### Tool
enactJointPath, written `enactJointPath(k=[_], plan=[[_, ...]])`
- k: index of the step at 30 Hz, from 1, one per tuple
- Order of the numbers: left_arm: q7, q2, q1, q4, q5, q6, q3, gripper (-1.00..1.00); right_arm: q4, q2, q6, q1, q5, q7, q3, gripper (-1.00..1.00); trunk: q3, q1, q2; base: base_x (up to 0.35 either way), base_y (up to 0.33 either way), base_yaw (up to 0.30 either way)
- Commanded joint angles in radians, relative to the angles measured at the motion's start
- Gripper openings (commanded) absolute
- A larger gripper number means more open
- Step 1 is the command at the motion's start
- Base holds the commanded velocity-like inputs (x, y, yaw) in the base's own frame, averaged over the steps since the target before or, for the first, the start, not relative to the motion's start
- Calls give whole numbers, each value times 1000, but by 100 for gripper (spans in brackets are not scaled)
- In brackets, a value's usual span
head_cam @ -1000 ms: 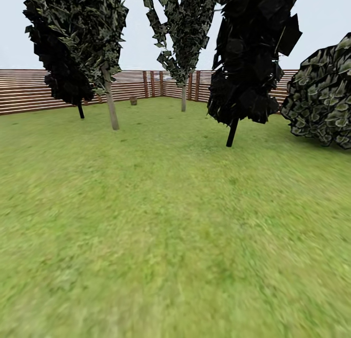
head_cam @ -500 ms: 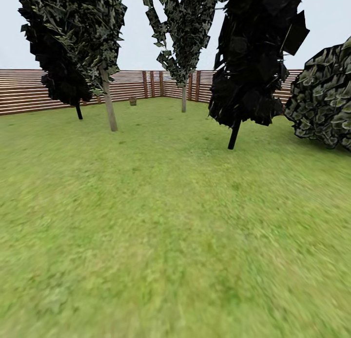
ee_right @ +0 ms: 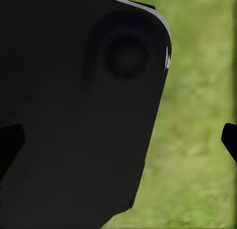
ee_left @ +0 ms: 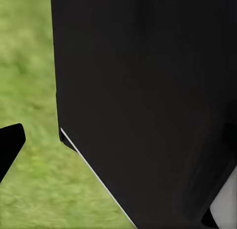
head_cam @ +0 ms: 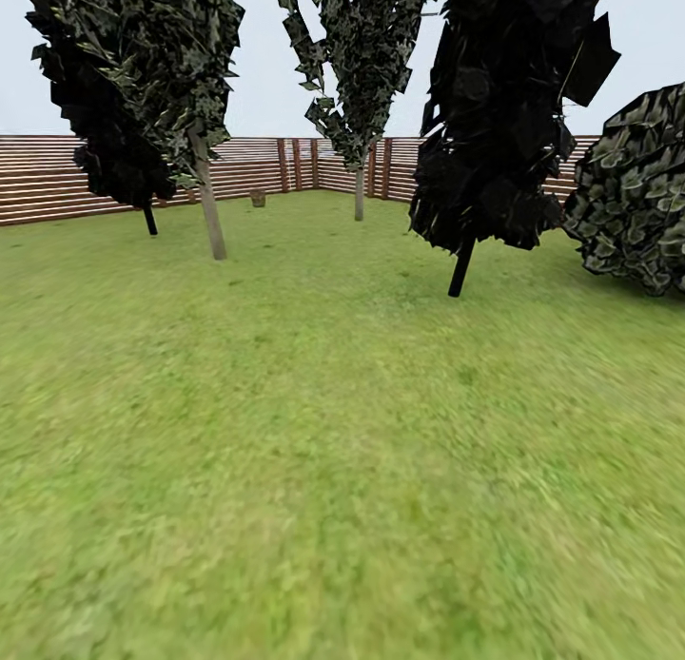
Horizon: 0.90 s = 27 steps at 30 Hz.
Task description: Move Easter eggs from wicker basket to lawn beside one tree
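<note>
Far across the lawn (head_cam: 323,432), the small brown wicker basket (head_cam: 258,198) stands near the fence corner. It is too distant to make out any Easter eggs in it. One tree (head_cam: 211,218) with a pale trunk stands left of the basket, and a second pale-trunked tree (head_cam: 359,196) rises to its right. In the left wrist view, my left gripper (ee_left: 118,150) shows one dark fingertip (ee_left: 10,146) at the picture's edge over grass. My right gripper (ee_right: 118,142) has its fingertips (ee_right: 230,139) far apart and holds nothing.
A dark cypress (head_cam: 460,265) stands right of centre and another (head_cam: 149,219) at the far left. A leafy bush (head_cam: 633,203) fills the right edge. A brown slatted fence (head_cam: 57,180) closes the garden. Black robot body (ee_left: 148,100) blocks much of both wrist views.
The whole head view has shifted as the robot rolls forward: the near trees and bush spread outward and sit slightly closer. Nothing on the lawn itself has moved.
</note>
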Motion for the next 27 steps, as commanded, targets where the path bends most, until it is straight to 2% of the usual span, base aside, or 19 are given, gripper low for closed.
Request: enactJointPath(k=[1,27], plan=[[1,0,0,-1,1,1,8,100,0,-1,-3,-1,7,0,3,100,-1,1,0,331,0,0],[0,0,0,-1,1,3,8,100,0,5,-3,-1,8,0,3,100,-1,1,0,331,0,0]])
